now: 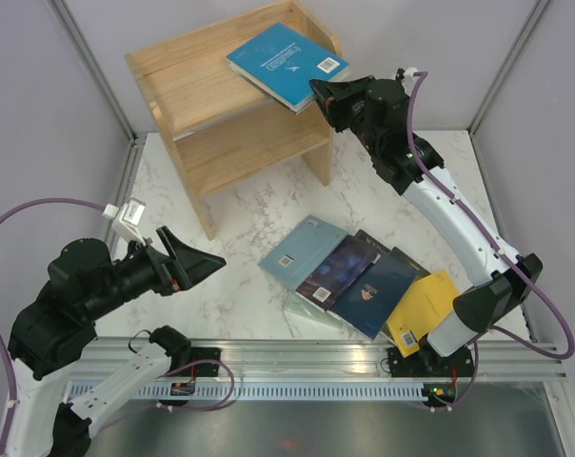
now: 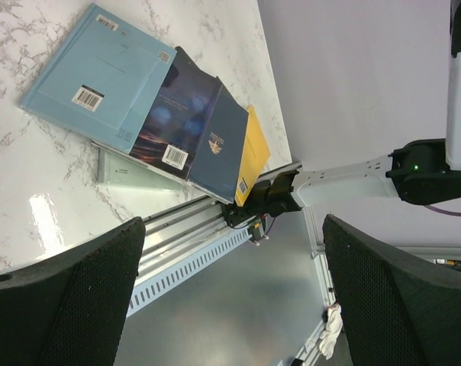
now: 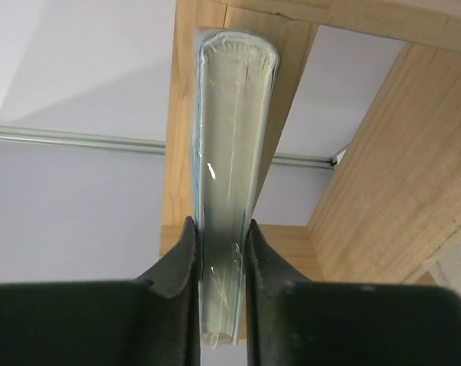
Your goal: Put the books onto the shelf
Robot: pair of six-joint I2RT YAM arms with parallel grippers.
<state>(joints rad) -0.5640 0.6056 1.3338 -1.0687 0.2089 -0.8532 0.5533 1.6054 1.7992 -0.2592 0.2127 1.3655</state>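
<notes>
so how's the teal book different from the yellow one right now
The teal book is clamped by its edge in the right gripper over the top of the shelf. The yellow book lies loose on the table. The teal book is on its own, while the yellow book sits at the end of a fanned row of books. Both are thin and carry a barcode.

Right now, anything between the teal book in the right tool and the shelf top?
Nothing visible. The right tool clamps the teal book, which lies partly over the top of the shelf; the wood beside it is bare.
</notes>
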